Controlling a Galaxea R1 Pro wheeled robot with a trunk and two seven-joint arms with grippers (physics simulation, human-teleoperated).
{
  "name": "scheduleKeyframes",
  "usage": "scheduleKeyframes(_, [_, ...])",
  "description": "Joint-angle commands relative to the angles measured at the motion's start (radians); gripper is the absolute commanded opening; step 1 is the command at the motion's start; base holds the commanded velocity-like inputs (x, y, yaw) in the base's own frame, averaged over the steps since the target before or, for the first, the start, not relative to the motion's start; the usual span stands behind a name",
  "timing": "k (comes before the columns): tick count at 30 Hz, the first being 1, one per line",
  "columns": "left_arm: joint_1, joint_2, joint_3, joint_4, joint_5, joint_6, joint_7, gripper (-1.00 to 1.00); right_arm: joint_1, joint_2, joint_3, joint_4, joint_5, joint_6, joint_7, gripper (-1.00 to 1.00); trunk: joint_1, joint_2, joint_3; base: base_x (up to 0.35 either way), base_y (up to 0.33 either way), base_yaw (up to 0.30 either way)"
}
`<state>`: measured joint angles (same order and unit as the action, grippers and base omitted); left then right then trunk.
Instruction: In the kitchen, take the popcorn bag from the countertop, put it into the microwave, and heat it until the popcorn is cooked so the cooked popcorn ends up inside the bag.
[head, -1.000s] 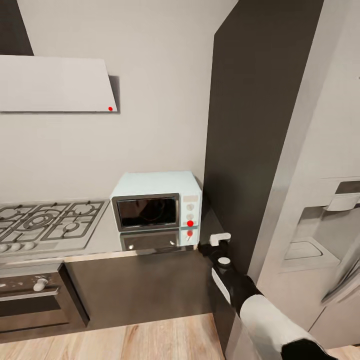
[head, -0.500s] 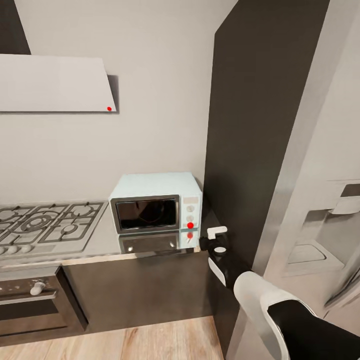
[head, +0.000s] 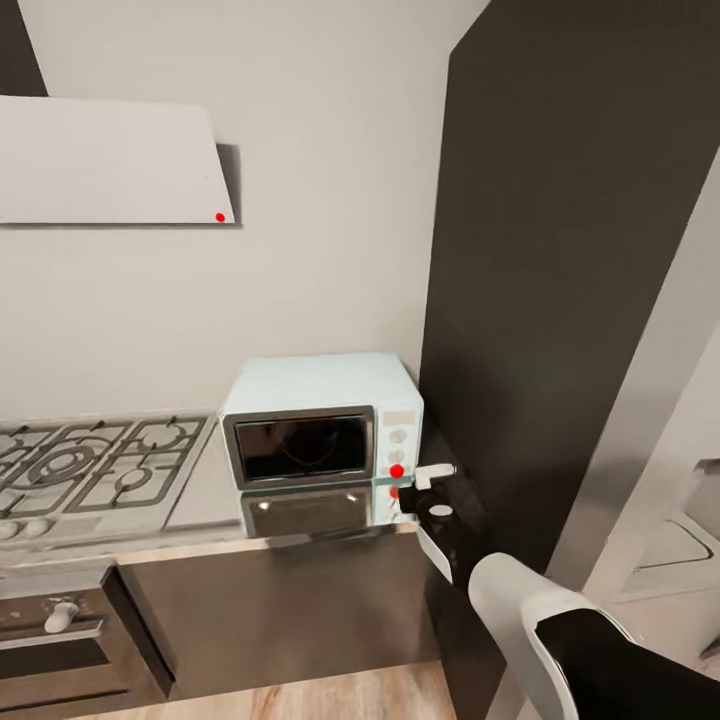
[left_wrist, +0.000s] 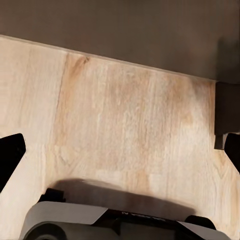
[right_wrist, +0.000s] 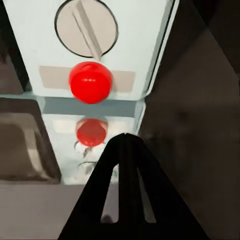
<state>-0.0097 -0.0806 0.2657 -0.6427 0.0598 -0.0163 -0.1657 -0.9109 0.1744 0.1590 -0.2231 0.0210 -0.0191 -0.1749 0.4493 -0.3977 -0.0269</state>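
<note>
Grey kitchen surface (head: 200, 490) carries the microwave (head: 318, 418), door shut. Just right of its red button (head: 397, 470), the right hand (head: 432, 478) looks pinched together, empty. That stiff button probably needs only a fingertip push.

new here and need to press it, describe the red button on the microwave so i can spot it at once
Find the pale mint microwave on the grey countertop beside the gas hob. On its right-hand panel, below the grey knobs, sits the red button: round, glossy, the panel's only red control.

Pale wall (head: 330, 200), white range hood (head: 110, 160) at 10 o'clock, gas hob (head: 90, 465) at 8, dark tall panel (head: 570, 280) at 2, wood floor (left_wrist: 125, 130).
</note>
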Motion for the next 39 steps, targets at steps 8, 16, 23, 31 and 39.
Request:
scheduleKeyframes(8, [-0.002,-0.003,0.004,0.002,0.004,-0.003,-0.008,1.0,0.013,0.0,0.005,0.021,0.002,-0.002,0.006,-1.0,0.001,-0.002,-0.002,0.006,0.167,0.0])
scheduleKeyframes(16, [-0.007,-0.003,0.005,0.003,0.006,-0.003,-0.008,1.0,0.029,0.0,0.005,0.023,0.002,-0.005,0.011,-1.0,0.001,-0.002,-0.002,0.086,0.001,0.0])
scheduleKeyframes(23, [-0.009,-0.002,0.002,0.071,0.002,-0.004,-0.008,1.0,0.05,0.0,0.005,0.022,0.002,-0.023,0.011,-1.0,0.001,-0.002,-0.002,0.129,0.0,0.0])
scheduleKeyframes(31, [-0.009,-0.004,0.001,0.074,-0.002,-0.005,-0.008,1.0,0.05,0.0,0.005,0.022,0.001,-0.024,0.011,-1.0,0.001,-0.002,-0.002,0.122,0.0,0.0])
scheduleKeyframes(39, [-0.009,-0.004,0.0,0.075,-0.003,-0.005,-0.008,1.0,0.05,0.0,0.005,0.022,0.001,-0.024,0.011,-1.0,0.001,-0.002,-0.002,0.143,0.0,0.0])
